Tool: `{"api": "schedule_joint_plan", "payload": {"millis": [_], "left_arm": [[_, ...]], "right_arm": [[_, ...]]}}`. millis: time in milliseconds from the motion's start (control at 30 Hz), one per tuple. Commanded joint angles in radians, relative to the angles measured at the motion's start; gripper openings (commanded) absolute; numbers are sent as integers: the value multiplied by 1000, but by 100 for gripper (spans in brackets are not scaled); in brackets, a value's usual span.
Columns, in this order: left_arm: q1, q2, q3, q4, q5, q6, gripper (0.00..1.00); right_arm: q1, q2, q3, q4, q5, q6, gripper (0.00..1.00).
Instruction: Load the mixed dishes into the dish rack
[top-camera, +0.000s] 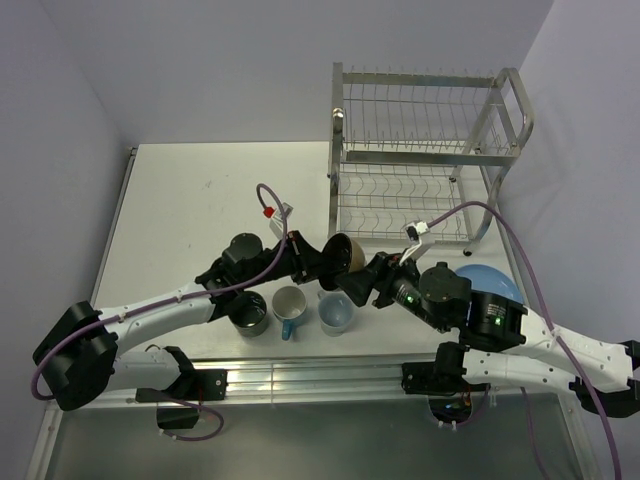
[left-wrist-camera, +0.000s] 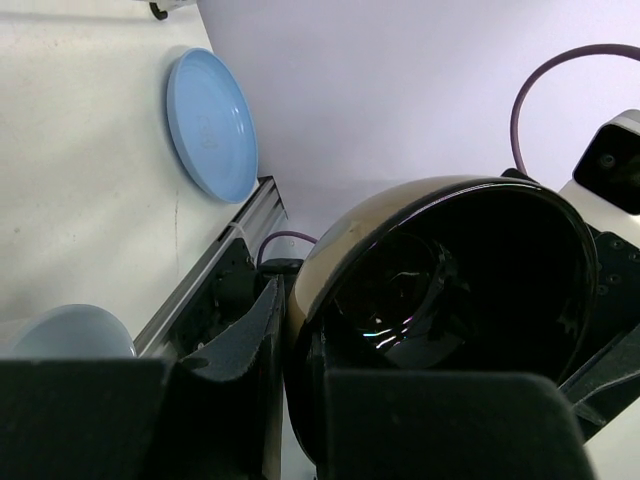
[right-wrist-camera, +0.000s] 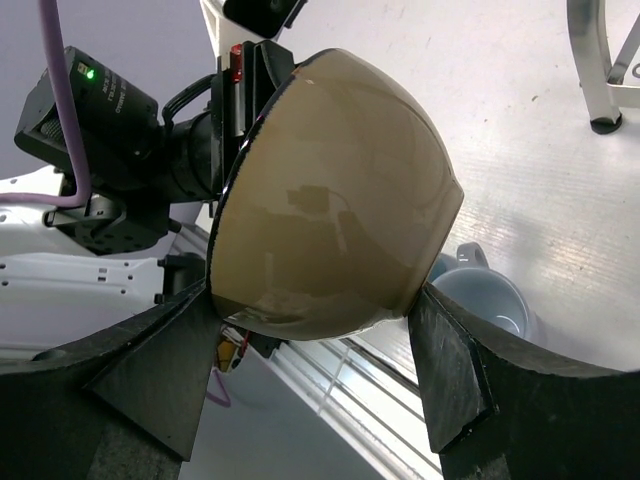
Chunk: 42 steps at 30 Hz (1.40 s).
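The small bowl (top-camera: 345, 250), black inside and tan outside, hangs on edge above the table between both arms. My left gripper (top-camera: 322, 258) is shut on its rim, one finger inside and one outside (left-wrist-camera: 300, 340). My right gripper (top-camera: 362, 280) straddles the bowl's tan outside (right-wrist-camera: 330, 190), with both fingers against it (right-wrist-camera: 310, 295). Below stand a dark mug (top-camera: 248, 312), a pale mug with a blue handle (top-camera: 288, 305) and another pale mug (top-camera: 336, 312). The light blue plate (top-camera: 490, 280) lies flat at the right. The steel dish rack (top-camera: 420, 150) stands at the back right.
A rack foot (right-wrist-camera: 600, 100) stands on the table just beyond the bowl. The plate (left-wrist-camera: 210, 125) lies near the table's metal front rail (left-wrist-camera: 200, 290). Purple cables loop over both arms. Walls close in on the left, back and right.
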Motion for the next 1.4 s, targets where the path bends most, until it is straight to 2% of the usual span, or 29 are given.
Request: {"api": "schedule_joint_plan", "payload": {"millis": [0, 33, 67, 100, 200, 233, 300, 333, 433, 533, 967, 1067, 1133, 1167, 1200, 1233, 1367], "left_arm": [[-15, -28, 20, 124, 26, -10, 0], [-15, -27, 17, 129, 26, -15, 0], [-15, -27, 14, 136, 30, -18, 0], [-15, -25, 12, 141, 31, -19, 0], [-15, -17, 13, 140, 37, -21, 7], [-13, -19, 10, 144, 35, -28, 18], [-13, -22, 0, 159, 37, -28, 28], [-15, -24, -3, 158, 35, -28, 40], [-10, -34, -10, 146, 27, -21, 61], [-2, -45, -13, 135, 29, -15, 72], [19, -59, -17, 29, -8, 21, 86], [28, -88, -13, -73, -55, 54, 87], [33, -111, 0, -197, -98, 105, 88], [34, -137, 18, -294, -153, 146, 88], [34, -148, 29, -295, -182, 169, 88], [34, -160, 55, -389, -213, 189, 88], [34, -211, 107, -566, -333, 281, 88]], "right_arm": [[21, 45, 5, 51, 85, -1, 39], [24, 49, 11, 49, 92, 1, 18], [35, 55, 13, 45, 108, 4, 6], [38, 63, 16, 43, 115, 5, 0], [58, 74, 18, 36, 155, 10, 0], [62, 74, 18, 31, 167, 17, 0], [72, 68, 13, 32, 190, 22, 0], [76, 63, 5, 31, 198, 30, 0], [84, 42, -10, 34, 220, 37, 0], [84, 16, -25, 32, 235, 48, 0], [86, -44, -47, -7, 293, 71, 0], [86, -50, -38, -41, 330, 73, 0], [84, -50, -28, -76, 353, 68, 0], [82, -46, -24, -86, 385, 65, 0], [84, -43, -19, -98, 404, 62, 0], [82, -32, -18, -122, 424, 60, 0], [64, -9, -8, -156, 505, 39, 0]]}}
